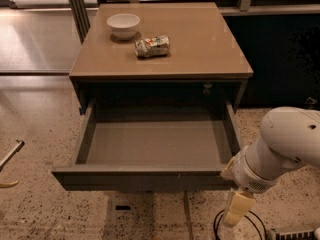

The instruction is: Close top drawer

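Wide dark grey-brown wooden top drawer (150, 178) stands pulled far out; pale yellow gripper (235, 210) hangs just beside its front right corner, wide open; crumpled green-white can (152, 46) bears an unreadable label

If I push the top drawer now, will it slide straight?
Probably light: the top drawer looks empty. The gripper sits by its front's right end, so an off-centre push may skew it. Rigid front, unlikely to flex.
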Tool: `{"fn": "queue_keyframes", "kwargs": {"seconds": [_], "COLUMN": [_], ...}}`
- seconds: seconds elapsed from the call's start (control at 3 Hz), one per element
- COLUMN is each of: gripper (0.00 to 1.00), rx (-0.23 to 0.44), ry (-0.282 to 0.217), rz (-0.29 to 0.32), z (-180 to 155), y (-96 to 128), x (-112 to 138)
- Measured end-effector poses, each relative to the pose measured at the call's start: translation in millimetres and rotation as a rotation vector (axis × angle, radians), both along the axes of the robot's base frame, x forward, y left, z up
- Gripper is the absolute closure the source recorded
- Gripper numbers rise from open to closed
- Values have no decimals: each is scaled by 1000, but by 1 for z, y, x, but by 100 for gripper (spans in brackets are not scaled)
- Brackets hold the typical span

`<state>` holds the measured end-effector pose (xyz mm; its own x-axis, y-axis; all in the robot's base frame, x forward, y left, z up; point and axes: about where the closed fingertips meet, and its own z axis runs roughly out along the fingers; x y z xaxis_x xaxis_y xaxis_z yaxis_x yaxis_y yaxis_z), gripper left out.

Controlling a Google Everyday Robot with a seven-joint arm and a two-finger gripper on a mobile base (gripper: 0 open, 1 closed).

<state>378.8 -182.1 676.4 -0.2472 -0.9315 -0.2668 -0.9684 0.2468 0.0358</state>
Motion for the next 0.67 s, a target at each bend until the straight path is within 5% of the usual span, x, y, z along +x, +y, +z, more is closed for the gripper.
{"fn": "queue_keyframes", "kwargs": {"seconds": [0.67], "gripper": [0], "rx": [20], "ry": [-29], "rz": [37], "z": [-4], "y": [17], "x": [64]}}
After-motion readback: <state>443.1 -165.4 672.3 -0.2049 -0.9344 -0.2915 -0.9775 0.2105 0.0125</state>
